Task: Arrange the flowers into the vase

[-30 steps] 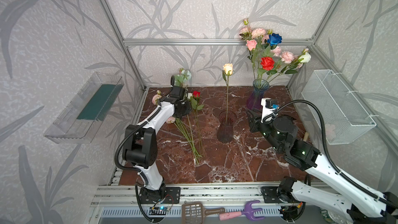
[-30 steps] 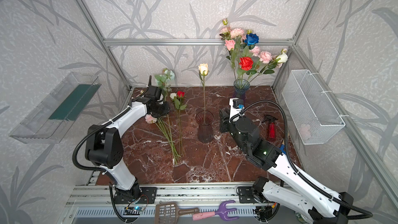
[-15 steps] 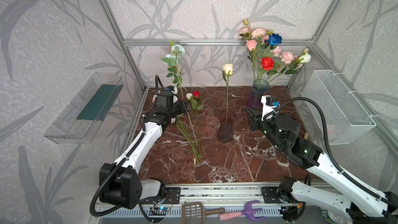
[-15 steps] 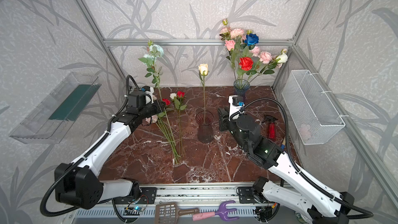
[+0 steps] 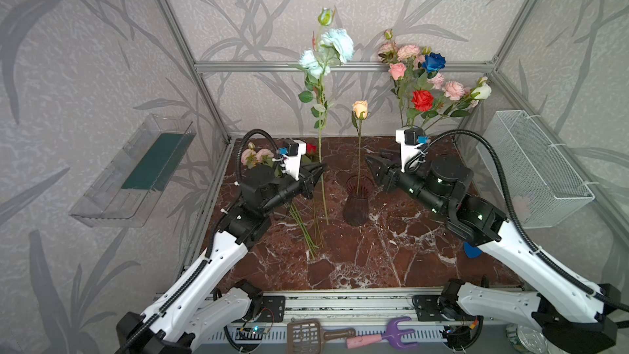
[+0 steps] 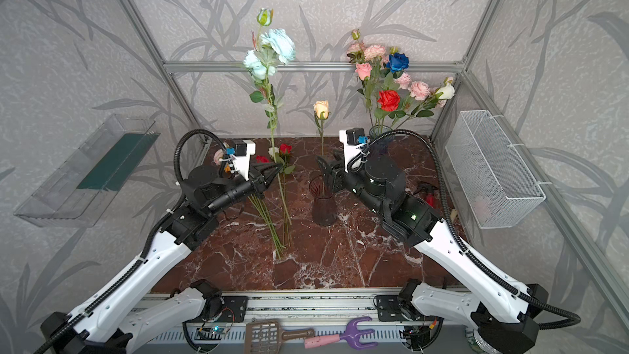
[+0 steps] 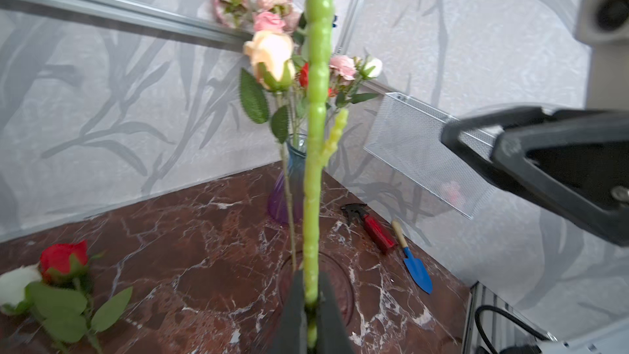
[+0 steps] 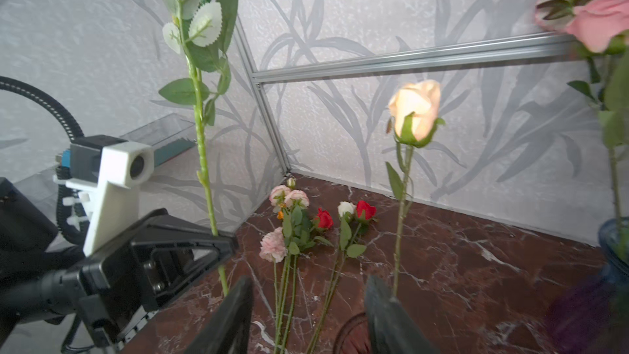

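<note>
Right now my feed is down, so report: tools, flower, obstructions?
Left tool shut on peony, upright. Right tool open, beside rose stem, well above vase mouth, possibly in the way. Rose stands in vase.

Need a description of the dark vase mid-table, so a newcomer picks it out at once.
Find the red-brown marble tabletop and look at its middle. The dark ribbed glass vase stands there with a single peach rose upright in it. The other vase, blue-purple at the back right, holds a full mixed bouquet.
</note>
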`<state>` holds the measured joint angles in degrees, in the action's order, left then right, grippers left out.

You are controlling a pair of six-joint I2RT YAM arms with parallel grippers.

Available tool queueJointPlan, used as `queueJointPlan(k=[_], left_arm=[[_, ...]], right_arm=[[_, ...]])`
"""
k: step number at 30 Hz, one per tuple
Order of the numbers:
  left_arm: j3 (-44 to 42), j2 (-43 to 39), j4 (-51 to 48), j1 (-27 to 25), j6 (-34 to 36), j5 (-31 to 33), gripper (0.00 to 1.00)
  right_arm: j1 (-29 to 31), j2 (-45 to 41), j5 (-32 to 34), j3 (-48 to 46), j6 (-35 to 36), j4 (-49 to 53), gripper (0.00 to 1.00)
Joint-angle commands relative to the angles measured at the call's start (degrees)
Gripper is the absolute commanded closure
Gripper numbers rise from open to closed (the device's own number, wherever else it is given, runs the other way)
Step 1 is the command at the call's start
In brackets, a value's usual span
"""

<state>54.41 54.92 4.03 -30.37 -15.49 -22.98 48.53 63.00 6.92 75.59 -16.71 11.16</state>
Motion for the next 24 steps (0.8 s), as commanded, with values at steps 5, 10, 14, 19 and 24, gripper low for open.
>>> queueJointPlan(k=[5, 10, 14, 19, 24], left_arm=[[1.5, 1.0, -3.0, -6.7, 5.7, -1.2, 1.0], [1.5, 0.5, -3.1, -8.4, 5.9, -0.4, 1.0], [1.2, 0.2, -3.0, -8.8, 5.9, 0.0, 1.0], [1.1, 0.2, -3.0, -8.9, 5.6, 0.7, 1.0], [0.2, 0.2, -1.4, -8.8, 4.2, 1.8, 0.68]], right_arm=[[2.5, 6.4, -7.7, 5.8, -0.6, -3.5, 0.45], [4.8, 10.7, -6.8, 8.4, 0.6, -3.6, 0.46], [5.3, 12.5, -5.7, 9.5, -0.1, -3.4, 0.6], [5.6, 12.3, -4.2, 9.1, -0.6, -4.4, 0.9], [6.0, 11.2, -2.6, 8.3, -0.4, -6.1, 1.0]])
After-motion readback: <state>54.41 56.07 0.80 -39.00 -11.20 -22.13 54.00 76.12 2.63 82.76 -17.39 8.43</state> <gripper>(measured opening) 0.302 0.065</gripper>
